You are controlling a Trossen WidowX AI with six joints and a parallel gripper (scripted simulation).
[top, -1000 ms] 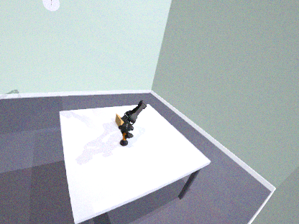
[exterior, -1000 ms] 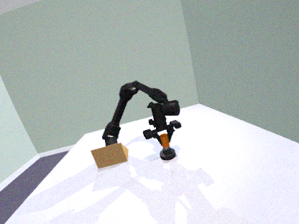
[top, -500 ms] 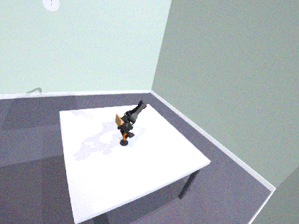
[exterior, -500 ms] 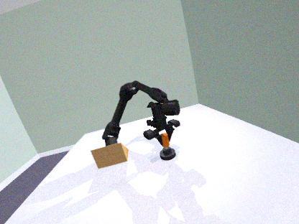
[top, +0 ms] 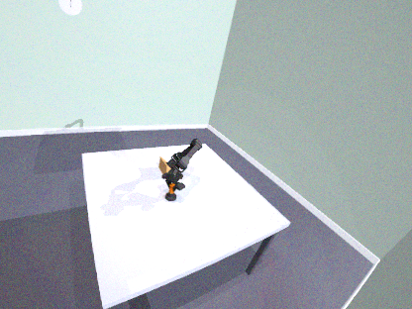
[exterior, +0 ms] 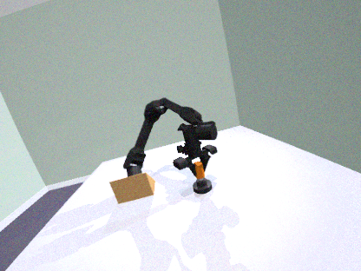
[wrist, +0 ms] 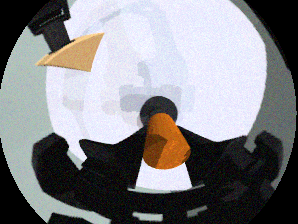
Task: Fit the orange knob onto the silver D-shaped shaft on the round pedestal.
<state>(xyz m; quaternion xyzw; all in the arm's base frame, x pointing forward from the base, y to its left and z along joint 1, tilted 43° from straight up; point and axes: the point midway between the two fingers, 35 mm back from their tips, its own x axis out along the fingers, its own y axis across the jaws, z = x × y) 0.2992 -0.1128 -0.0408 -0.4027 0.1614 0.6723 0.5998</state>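
Note:
The orange knob (top: pixel 170 187) (exterior: pixel 200 170) (wrist: pixel 167 142) is held between the fingertips of my gripper (exterior: pixel 200 172) (wrist: pixel 161 128), which is shut on it. The dark round pedestal (top: pixel 170 197) (exterior: pixel 202 187) (wrist: pixel 158 107) stands on the table directly below the knob. In the exterior view the knob is nearly upright, tilted slightly, with its lower end just above or at the pedestal's raised middle. The silver shaft cannot be made out. The hole under the knob and its flat side are hidden.
A tan wedge-like block (top: pixel 163 165) (exterior: pixel 133 188) (wrist: pixel 82 52) stands near the arm's base, to the left of the pedestal in the exterior view. The white table (top: pixel 208 223) (exterior: pixel 278 208) carries the arm's shadows.

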